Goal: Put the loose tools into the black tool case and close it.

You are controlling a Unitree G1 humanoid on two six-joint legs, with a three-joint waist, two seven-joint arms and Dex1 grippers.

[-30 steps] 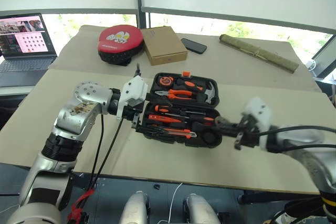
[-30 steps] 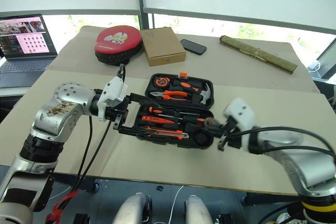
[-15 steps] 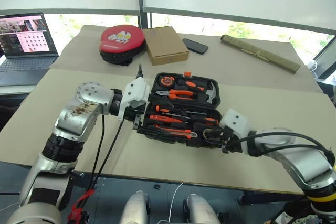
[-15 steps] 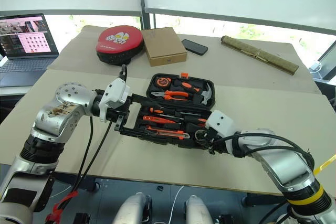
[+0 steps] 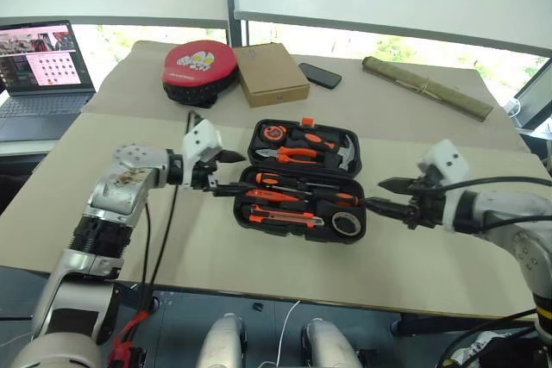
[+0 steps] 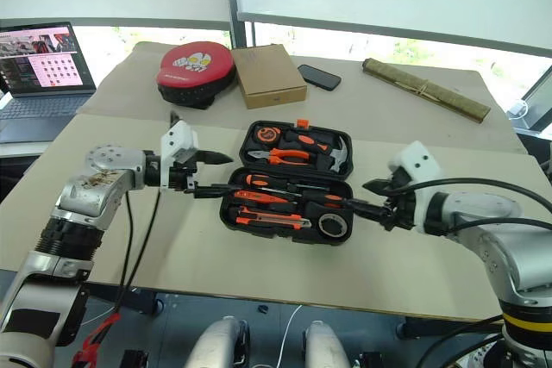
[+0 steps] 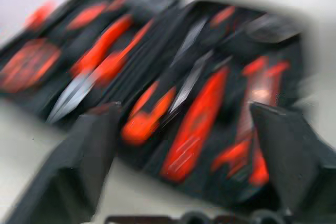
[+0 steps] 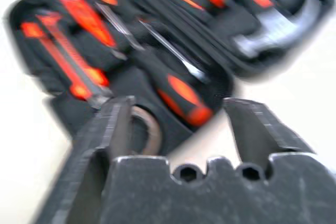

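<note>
case: the case (image 5: pixel 302 182) lies open and flat in the middle of the bench (image 5: pixel 129 239), lid half away from the robot, tray half nearer.
tools: screwdrivers (image 5: pixel 274 195), knife (image 5: pixel 280 219) and tape roll (image 5: pixel 348 224) all lie in the near half; the tester pen is the long orange one beside the screwdrivers.
left gripper: left gripper (image 5: pixel 226 171) hangs just beside the case's left edge, fingers spread, holding nothing.
right gripper: right gripper (image 5: pixel 388 196) hangs just beside the case's right edge, fingers spread and empty.
step: filling looks done; my guess is that shutting the lid remains.
risk, lid: a tool sitting proud of its recess could block the lid so the latch (image 5: pixel 304 121) would not catch.
risk, slide: a push from one side only could skate the case over the smooth bench instead of folding it.
risk, snag: a fingertip dipping into the tray could flick a screwdriver out.
surface: pale, matt tan sheets covering the bench, a seam running behind the case.
room: a red pad (image 5: pixel 199 70), a cardboard box (image 5: pixel 272 74), a phone (image 5: pixel 320 75) and a rolled mat (image 5: pixel 426 86) sit on the far side; a laptop (image 5: pixel 45 66) stands to the left; windows with drawn blinds behind.
</note>
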